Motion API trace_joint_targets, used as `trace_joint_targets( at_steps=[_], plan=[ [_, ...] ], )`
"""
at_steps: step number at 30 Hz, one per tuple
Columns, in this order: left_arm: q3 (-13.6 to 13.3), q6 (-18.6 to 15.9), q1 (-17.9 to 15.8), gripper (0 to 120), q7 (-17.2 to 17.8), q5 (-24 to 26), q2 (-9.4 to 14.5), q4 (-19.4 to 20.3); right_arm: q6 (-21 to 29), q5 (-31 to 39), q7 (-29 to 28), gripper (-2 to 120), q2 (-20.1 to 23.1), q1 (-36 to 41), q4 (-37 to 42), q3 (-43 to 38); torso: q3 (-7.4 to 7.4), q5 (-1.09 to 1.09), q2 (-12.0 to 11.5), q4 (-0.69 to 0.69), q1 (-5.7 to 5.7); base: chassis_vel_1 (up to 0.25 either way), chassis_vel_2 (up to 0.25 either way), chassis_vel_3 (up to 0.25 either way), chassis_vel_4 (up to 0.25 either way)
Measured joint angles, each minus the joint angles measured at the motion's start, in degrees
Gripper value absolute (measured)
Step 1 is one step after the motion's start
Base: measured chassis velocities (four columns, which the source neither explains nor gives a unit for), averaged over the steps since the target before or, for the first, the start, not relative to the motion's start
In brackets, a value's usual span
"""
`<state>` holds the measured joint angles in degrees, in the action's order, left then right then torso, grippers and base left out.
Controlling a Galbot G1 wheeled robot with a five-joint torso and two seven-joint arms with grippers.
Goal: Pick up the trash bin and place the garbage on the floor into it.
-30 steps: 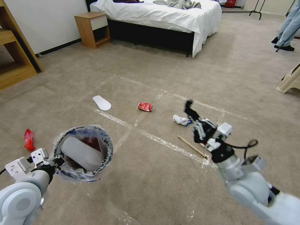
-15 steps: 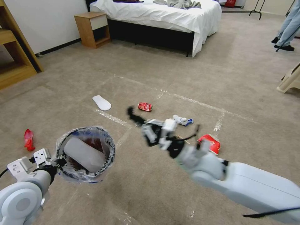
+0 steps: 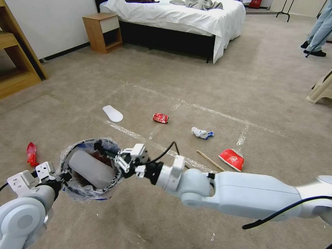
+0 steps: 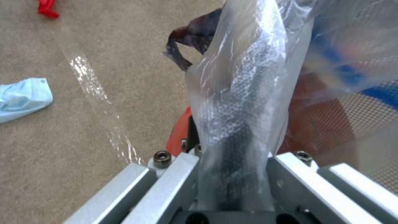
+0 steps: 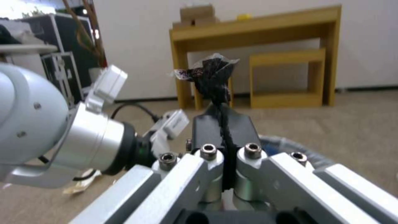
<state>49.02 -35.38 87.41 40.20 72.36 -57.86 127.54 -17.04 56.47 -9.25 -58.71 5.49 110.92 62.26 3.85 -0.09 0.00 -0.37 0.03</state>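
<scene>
The trash bin (image 3: pixel 90 190), a red bucket with a clear liner, hangs low at my left with a white slipper (image 3: pixel 91 169) inside. My left gripper (image 3: pixel 64 178) is shut on its near rim; the left wrist view shows the liner (image 4: pixel 248 77) bunched between the fingers. My right gripper (image 3: pixel 105 151) reaches across and sits over the bin's far rim, shut on a dark crumpled wrapper (image 5: pixel 213 73). On the floor (image 3: pixel 180 204) lies garbage: a white slipper (image 3: pixel 112 113), a red can (image 3: pixel 160 118), a tissue (image 3: pixel 202 133), a red packet (image 3: pixel 232 159) and a red wrapper (image 3: pixel 31 154).
A thin wooden stick (image 3: pixel 211 160) lies by the red packet. A pale blue crumpled piece (image 4: pixel 23 98) lies on the carpet to the left of the bin. A bed (image 3: pixel 180 17), nightstand (image 3: pixel 102 31) and wooden shelf (image 3: pixel 15 58) stand at the back and left.
My right arm has swung from the right side of the floor leftward to above the bin, carrying the dark wrapper. The red packet it hid now shows. The bin has barely moved.
</scene>
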Motion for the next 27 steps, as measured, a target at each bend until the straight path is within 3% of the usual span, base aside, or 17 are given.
trace_joint_targets(
  at_steps=[6, 17, 27],
  plan=[
    [0.02, 0.16, -0.39, 1, -0.32, -0.17, -0.03, -0.54, 4.79, 2.1, -4.47, 0, -6.42, -2.03, -1.86, 2.32, 0.0, 0.0, 0.0, 0.02, 0.0, 0.0, 0.0, 0.0, 0.0],
    [0.43, 0.36, -0.29, 1, -0.64, -0.19, 0.16, -0.03, 11.63, 3.89, -9.75, 0, -11.87, -4.97, -3.83, 4.35, 0.0, 0.01, 0.0, 0.02, 0.0, 0.0, 0.0, 0.0, 0.0],
    [0.5, 0.47, -0.07, 1, -0.74, -0.22, -0.01, 0.88, 12.8, 2.86, -9.23, 0, -12.19, -7.03, -6.49, 5.46, 0.0, 0.02, 0.0, 0.01, 0.0, 0.0, 0.0, 0.0, 0.0]
  ],
)
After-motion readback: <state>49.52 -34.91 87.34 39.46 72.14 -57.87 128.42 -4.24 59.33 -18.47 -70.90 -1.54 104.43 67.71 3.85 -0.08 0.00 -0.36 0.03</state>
